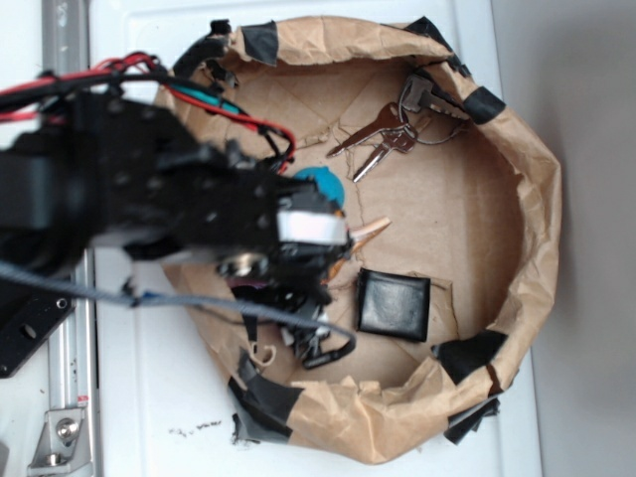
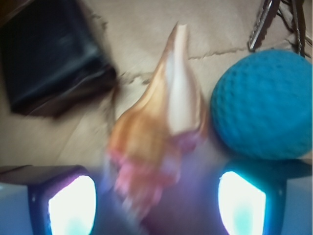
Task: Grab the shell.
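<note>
- Where brown paper has been folded and taped into a round nest [image 1: 532,214], its raised rim rings everything on the cardboard floor.
- The black arm reaches in from the left, and its gripper [image 2: 156,203] stands spread, one glowing pad on either side.
- A black square box [image 1: 394,305] lies flat, near the nest's lower middle.
- The teal ball [image 2: 261,103] sits just beside the shell.
- The shell [image 2: 164,125] lies between the pads, its pale point aimed away; blur hides whether they touch it.
- Keys [image 1: 383,134] rest well apart, toward the upper rim.
</note>
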